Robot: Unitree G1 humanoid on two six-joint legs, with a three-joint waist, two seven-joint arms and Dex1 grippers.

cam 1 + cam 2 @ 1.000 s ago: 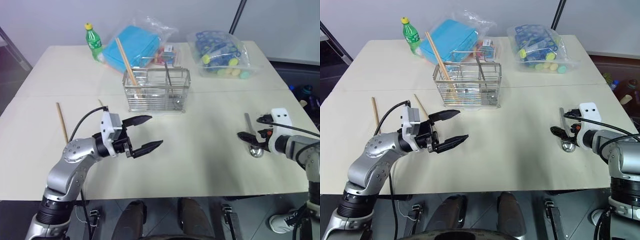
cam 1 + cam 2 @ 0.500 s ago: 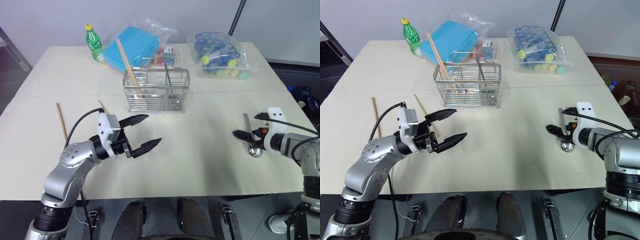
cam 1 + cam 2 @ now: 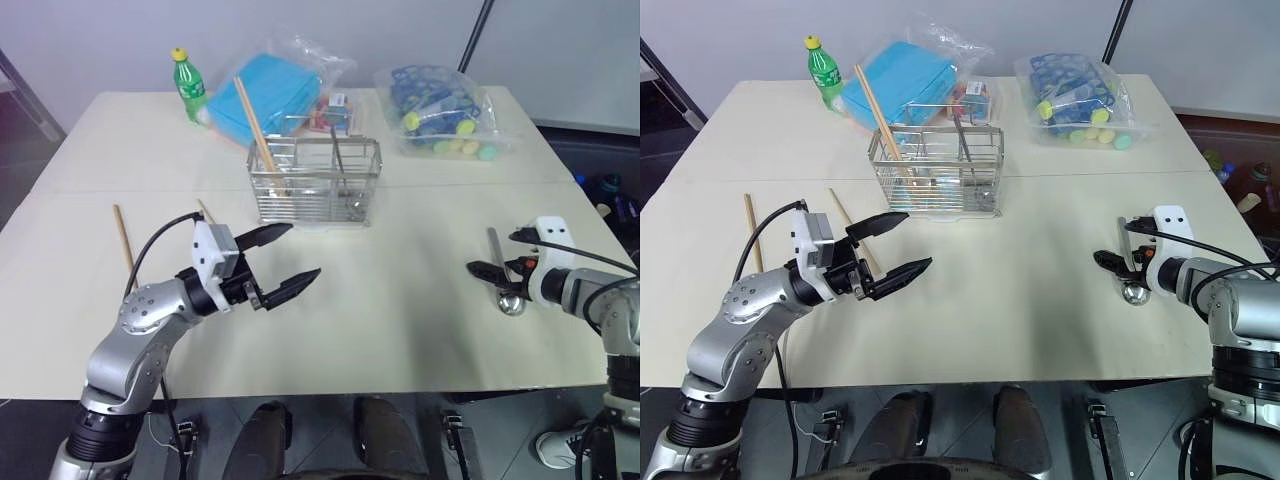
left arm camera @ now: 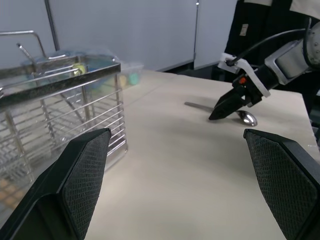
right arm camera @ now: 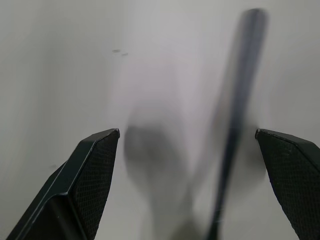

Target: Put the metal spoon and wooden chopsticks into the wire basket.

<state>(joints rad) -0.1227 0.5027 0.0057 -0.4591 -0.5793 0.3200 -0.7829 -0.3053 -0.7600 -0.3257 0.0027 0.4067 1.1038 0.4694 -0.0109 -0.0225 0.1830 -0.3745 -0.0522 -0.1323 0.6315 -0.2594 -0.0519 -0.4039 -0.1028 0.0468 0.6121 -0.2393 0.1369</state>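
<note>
Nothing has moved; right claw [image 3: 492, 270] hovers open over metal spoon [image 3: 503, 272].

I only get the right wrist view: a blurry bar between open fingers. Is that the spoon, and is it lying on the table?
Observer: Yes. The metal spoon lies flat on the table, with the open right gripper at its handle.
Operator: Where is the basket?
Observer: The wire basket stands mid-table, to the robot's left of the spoon and farther back.
Operator: And the chopsticks?
Observer: Of the wooden chopsticks, two lean in the basket and two lie on the table's left side.
</note>
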